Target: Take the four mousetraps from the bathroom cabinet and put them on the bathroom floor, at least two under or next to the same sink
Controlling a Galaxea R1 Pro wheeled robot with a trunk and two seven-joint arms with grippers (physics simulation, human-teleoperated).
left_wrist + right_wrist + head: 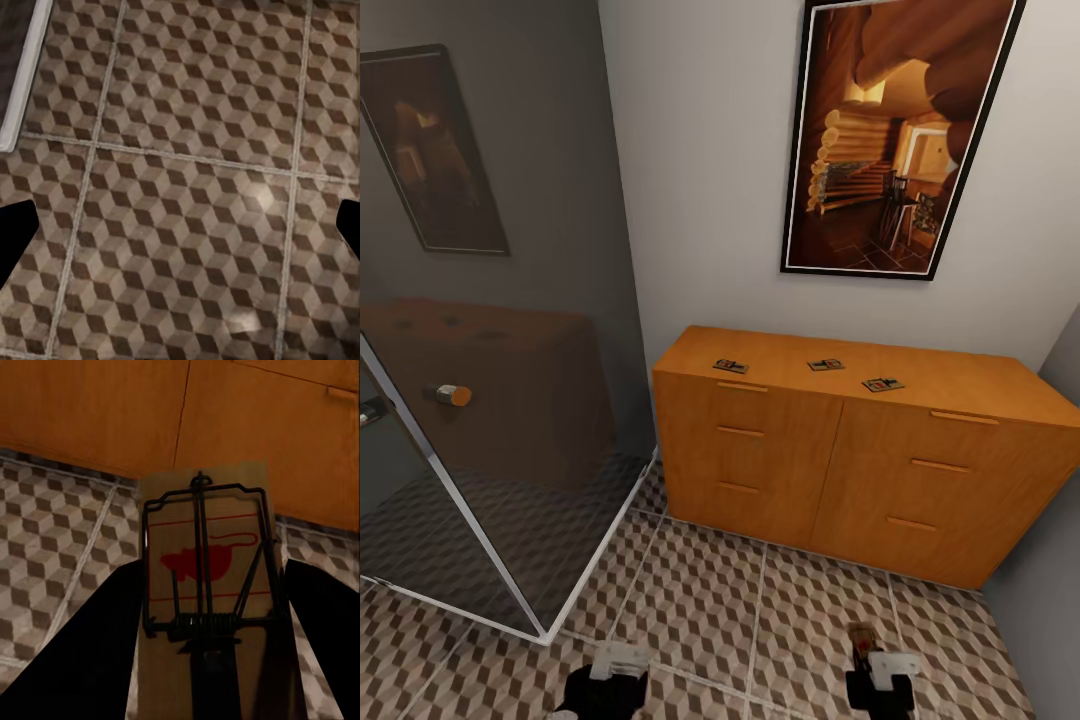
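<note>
On top of the orange-brown cabinet (840, 450) lie three mousetraps (826, 365), spread in a row. Below the cabinet front, over the cube-patterned bathroom floor (760, 620), the right gripper (206, 660) clamps a fourth mousetrap (206, 577) flat between its fingers. Left gripper (180, 225) hangs wide apart above bare tiles.

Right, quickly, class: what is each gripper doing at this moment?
Left gripper: open, holding nothing, above the floor.
Right gripper: shut on a mousetrap.
</note>
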